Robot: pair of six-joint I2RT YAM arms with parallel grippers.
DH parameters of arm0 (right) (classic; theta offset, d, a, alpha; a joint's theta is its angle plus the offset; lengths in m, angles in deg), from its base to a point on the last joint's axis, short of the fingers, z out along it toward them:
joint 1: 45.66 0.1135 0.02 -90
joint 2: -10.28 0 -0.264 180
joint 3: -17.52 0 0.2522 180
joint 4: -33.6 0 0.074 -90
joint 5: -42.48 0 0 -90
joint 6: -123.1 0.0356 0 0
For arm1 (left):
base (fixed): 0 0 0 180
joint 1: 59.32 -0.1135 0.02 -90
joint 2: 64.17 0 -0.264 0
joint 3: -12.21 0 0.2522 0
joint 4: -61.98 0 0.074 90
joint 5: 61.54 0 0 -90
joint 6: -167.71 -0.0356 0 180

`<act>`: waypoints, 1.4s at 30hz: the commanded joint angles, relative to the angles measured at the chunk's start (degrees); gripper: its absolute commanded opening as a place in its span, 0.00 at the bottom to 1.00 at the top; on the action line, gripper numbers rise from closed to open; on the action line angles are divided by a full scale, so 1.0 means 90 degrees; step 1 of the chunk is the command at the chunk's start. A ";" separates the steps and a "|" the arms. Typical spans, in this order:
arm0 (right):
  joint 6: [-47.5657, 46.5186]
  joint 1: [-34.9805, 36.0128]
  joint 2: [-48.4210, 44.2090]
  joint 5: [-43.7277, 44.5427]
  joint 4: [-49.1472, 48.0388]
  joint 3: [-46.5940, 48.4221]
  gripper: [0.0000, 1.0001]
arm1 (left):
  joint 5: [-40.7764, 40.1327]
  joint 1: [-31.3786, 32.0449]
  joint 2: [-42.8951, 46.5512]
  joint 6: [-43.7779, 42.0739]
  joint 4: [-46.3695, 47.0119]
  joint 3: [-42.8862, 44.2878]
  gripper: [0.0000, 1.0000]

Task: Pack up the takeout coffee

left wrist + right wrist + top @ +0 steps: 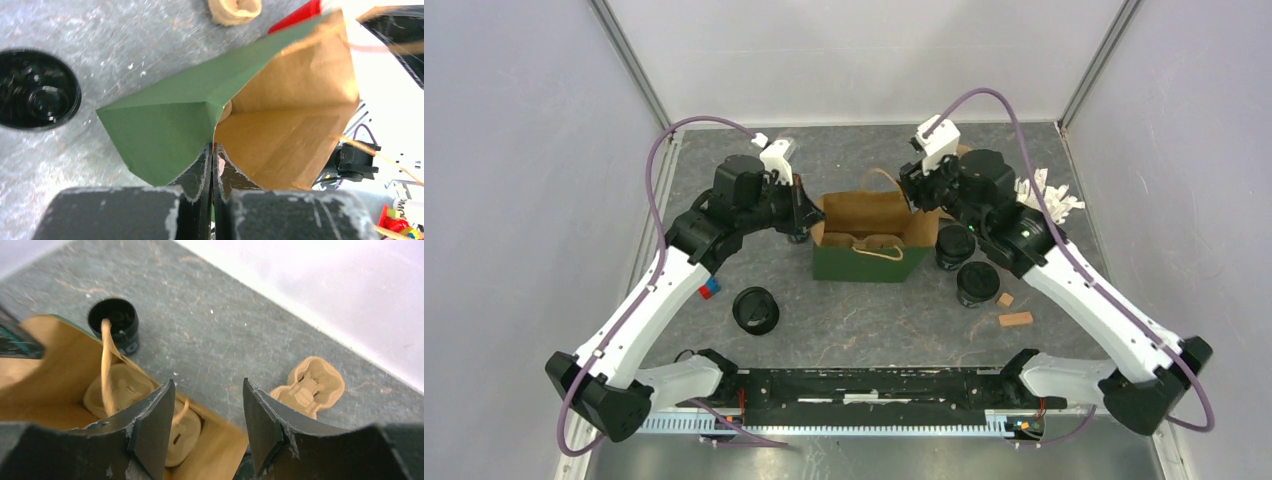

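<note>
One lidded black cup [755, 310] sits on the speckled grey worktop [874, 330], left of the bag. The left tool [212, 150] is clamped on the green paper bag [170, 125], which is kraft-brown inside. The right wrist and top external views show the moulded-pulp carrier [122, 390] within. The right tool [208, 385] stands open over the bag's rim. Two more cups [977, 283] stand just right of the bag.

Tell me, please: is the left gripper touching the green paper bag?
Touching. The left wrist view shows the left gripper closed on the edge of the green paper bag, with the paper pinched between its jaws.
</note>
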State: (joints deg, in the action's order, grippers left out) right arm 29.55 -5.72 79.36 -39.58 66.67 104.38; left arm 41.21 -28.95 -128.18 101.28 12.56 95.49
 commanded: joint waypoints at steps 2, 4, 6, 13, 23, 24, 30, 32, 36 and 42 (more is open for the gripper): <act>0.0299 -0.0024 -0.0950 -0.0705 -0.0346 0.0188 0.57 | 0.0734 0.0014 -0.0037 -0.0443 0.1094 0.0225 0.05; 0.0385 -0.0030 -0.1234 -0.1184 -0.0534 0.0015 0.56 | 0.0790 0.0029 0.0254 -0.0366 0.1718 -0.0216 0.05; 0.0773 -0.0029 -0.1466 -0.1502 -0.0637 -0.0105 0.54 | 0.0823 0.0024 0.0612 -0.0415 0.2556 -0.0680 0.05; 0.0801 -0.0024 -0.2419 -0.1589 -0.0883 -0.1357 0.60 | 0.1190 0.0024 0.1215 -0.1798 0.2795 -0.1870 0.06; 0.0168 -0.0027 -0.1675 -0.1446 0.0361 -0.0532 0.57 | 0.0764 0.0024 0.1489 -0.1646 0.2812 -0.2365 0.12; 0.0229 -0.0029 -0.1706 -0.1436 0.0292 -0.0607 0.57 | 0.0751 0.0025 0.1459 -0.1603 0.2772 -0.2328 0.12; 0.0753 -0.0024 -0.1446 -0.0476 0.0608 -0.0135 0.64 | -0.0116 0.0024 0.1344 -0.0842 0.1769 -0.1495 0.44; 0.0827 -0.0029 -0.1344 -0.0003 0.0913 0.0214 0.65 | -0.0418 0.0024 0.1189 -0.0479 0.1220 -0.1092 0.57; 0.0997 -0.0024 -0.1339 0.1087 0.1366 0.0411 0.72 | -0.0455 0.0024 0.0775 -0.0158 0.0336 -0.0299 0.62; 0.0983 -0.0024 -0.1467 0.1478 0.1519 0.0351 0.82 | -0.0455 0.0024 0.0256 -0.0149 -0.0136 0.0335 0.63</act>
State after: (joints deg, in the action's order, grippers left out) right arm 37.37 -5.81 67.27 -31.77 78.19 106.20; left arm 38.83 -28.91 -123.31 96.67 16.63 94.72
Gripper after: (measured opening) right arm 0.803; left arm 0.623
